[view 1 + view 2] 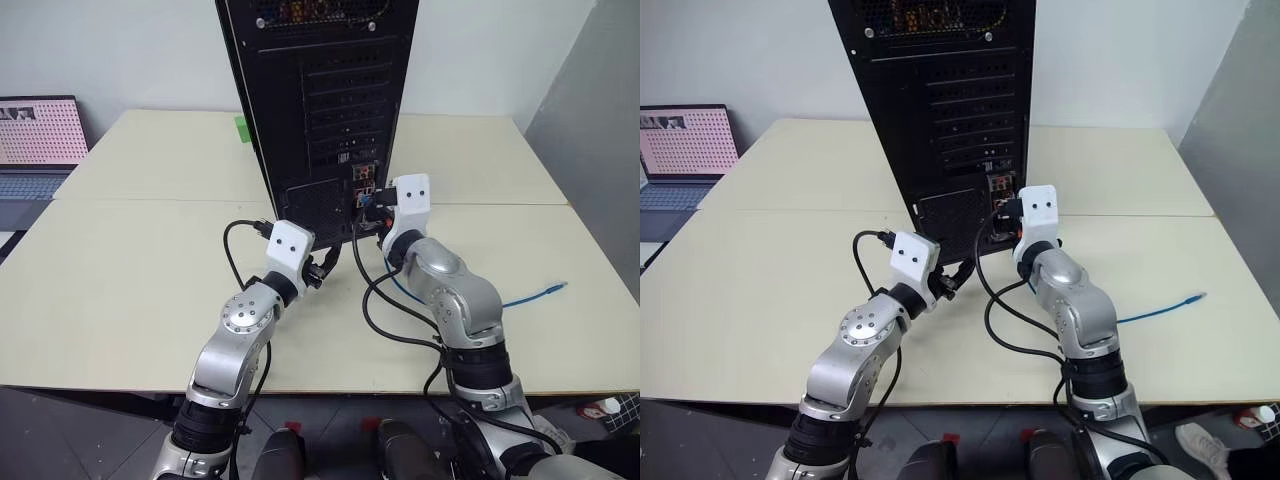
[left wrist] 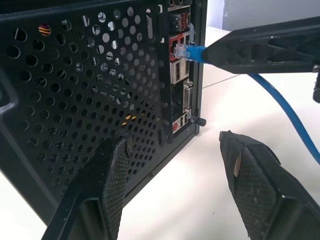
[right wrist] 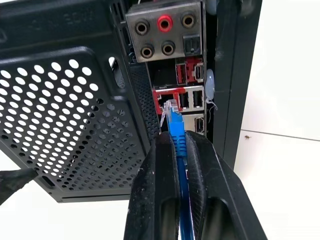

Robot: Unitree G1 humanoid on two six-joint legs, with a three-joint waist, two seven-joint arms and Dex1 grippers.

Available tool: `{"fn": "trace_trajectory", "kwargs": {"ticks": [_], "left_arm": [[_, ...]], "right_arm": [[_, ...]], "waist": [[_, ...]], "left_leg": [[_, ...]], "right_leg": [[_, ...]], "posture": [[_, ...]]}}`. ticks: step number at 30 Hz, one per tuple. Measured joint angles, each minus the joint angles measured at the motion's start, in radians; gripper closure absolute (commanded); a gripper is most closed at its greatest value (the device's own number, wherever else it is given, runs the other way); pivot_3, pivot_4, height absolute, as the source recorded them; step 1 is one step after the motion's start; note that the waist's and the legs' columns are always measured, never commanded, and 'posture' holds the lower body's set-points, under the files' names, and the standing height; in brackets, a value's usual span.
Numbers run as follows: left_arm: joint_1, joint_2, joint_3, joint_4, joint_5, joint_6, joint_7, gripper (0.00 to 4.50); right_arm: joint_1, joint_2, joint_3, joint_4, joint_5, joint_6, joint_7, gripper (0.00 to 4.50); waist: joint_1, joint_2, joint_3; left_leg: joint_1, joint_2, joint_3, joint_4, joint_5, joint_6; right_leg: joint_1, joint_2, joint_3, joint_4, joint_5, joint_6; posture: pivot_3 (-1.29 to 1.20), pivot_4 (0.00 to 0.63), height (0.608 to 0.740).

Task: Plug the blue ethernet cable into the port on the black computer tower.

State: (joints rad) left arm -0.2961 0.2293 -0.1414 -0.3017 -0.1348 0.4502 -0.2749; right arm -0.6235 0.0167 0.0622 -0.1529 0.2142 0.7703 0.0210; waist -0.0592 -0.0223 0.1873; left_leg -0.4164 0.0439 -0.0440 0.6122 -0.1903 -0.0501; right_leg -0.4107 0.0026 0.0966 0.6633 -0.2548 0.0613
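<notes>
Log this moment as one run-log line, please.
right gripper: shut on blue ethernet cable | plug at port, not seated | left gripper: open, empty

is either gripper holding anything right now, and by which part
The right gripper is shut on the blue cable, just behind its plug, at the tower's ports. The left gripper is open and holds nothing.

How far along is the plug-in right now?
Done: right gripper is shut on the blue ethernet cable just behind its plug. In hand: the plug sits at the port, not visibly seated. Left: push it home into the black computer tower. Left gripper is open.
</notes>
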Motion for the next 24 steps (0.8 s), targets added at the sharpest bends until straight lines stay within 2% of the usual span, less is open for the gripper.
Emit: {"fn": "trace_trajectory", "kwargs": {"ticks": [24], "left_arm": [[0.004, -0.002, 0.000, 0.000, 0.006, -0.001, -0.001, 1.52]], "right_arm": [[-0.054, -0.018, 0.053, 0.042, -0.067, -0.006, 0.048, 4.50]], "waist": [[-0.024, 0.000, 0.000]], "left_leg": [[0.000, 0.000, 0.000, -0.001, 0.000, 0.000]], "right_leg": [[-0.001, 0.001, 0.000, 0.000, 0.001, -0.001]], "posture": [[0.00, 0.150, 0.740]]}}
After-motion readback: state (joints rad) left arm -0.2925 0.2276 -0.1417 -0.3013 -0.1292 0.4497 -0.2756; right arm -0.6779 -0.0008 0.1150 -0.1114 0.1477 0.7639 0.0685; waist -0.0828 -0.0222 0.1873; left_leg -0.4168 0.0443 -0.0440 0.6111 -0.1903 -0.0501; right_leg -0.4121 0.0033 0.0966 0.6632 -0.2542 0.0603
